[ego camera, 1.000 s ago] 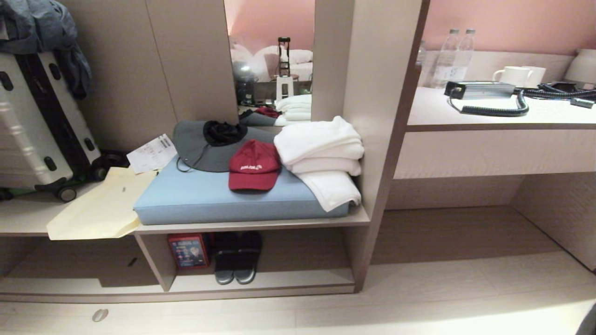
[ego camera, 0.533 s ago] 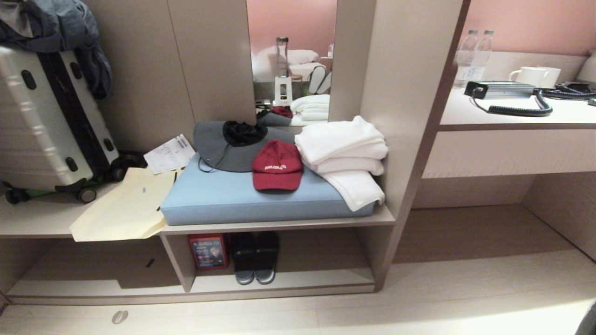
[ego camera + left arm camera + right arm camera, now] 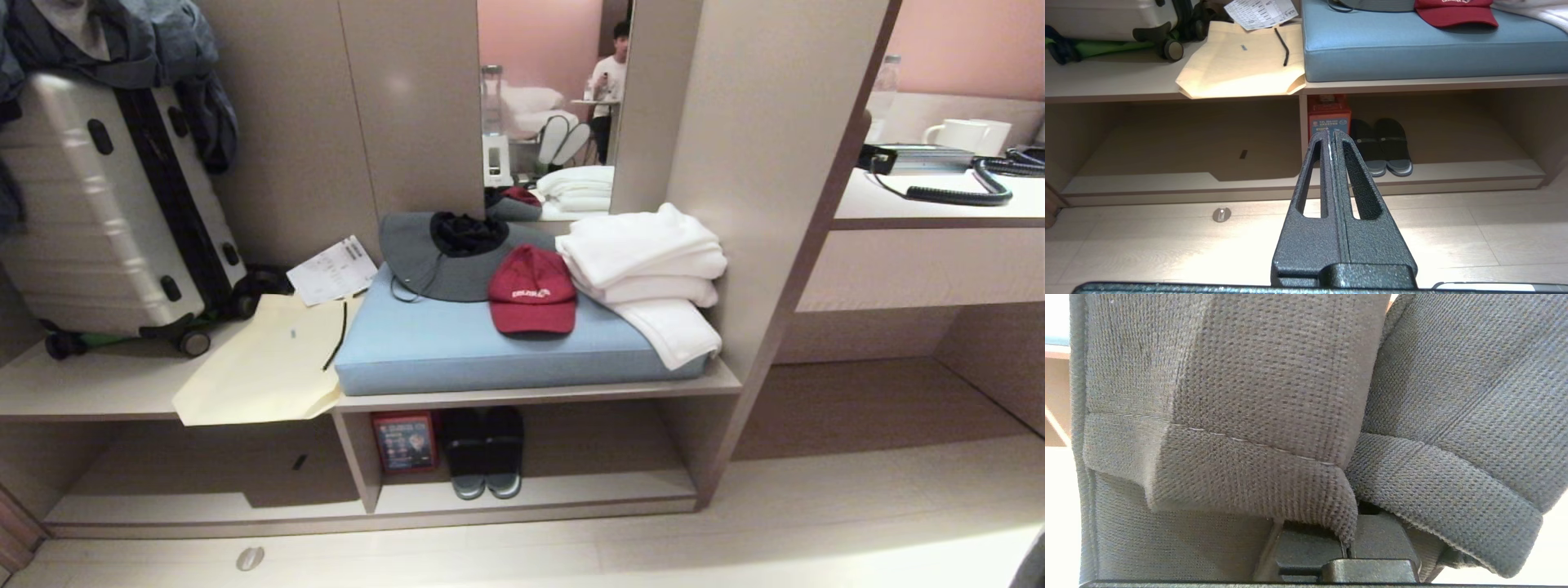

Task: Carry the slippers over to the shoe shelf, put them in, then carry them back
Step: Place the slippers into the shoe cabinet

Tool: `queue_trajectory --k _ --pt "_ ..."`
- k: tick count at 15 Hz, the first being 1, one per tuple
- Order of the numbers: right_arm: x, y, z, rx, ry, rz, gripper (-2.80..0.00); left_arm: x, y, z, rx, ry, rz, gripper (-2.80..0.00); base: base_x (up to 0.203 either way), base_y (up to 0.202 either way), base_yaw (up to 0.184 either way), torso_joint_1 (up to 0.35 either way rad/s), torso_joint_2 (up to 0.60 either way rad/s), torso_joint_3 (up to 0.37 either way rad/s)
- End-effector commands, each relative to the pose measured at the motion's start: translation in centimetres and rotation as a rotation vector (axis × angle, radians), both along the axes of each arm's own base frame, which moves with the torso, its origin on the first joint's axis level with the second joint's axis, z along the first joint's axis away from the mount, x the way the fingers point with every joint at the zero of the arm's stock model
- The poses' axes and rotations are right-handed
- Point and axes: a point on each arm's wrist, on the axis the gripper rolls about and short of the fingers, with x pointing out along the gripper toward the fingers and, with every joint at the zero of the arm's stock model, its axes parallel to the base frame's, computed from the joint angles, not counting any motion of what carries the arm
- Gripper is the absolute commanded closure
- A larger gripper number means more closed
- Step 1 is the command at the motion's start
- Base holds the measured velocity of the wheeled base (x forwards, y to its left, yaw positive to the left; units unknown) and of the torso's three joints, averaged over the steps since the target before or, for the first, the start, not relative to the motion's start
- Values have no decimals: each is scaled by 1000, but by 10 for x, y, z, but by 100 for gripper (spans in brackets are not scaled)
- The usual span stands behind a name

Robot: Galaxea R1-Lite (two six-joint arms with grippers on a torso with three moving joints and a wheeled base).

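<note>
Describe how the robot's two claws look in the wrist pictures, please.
The left claw is black metal with a rough, speckled finish. Its two fingers taper to a narrow tip, and each has a long slot cut through it. Of the right claw, only a black base block shows, with the same dark finish; grey fabric hides the rest. No cables or markings are visible.

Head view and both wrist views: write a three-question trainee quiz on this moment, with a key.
1. True or false: the right gripper is shut on the slippers.
2. Which thing stands in the shoe shelf next to the dark pair? A) a red box B) a green bottle C) a folded umbrella
3. Fill in: the left gripper is ____ and holds nothing.
Key: 1 false; 2 A; 3 shut.
</note>
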Motion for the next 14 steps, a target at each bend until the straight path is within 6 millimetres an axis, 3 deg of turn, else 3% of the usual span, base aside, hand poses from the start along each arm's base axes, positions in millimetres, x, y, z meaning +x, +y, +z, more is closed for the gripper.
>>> queue_trajectory --k 1,14 --pt "0 0 0 -1 -3 1 0 0 0 0 0 1 1 0 0 108 0 2 2 -2" --pt "0 0 0 -1 -3 1 0 0 0 0 2 1 1 0 0 0 0 0 0 0"
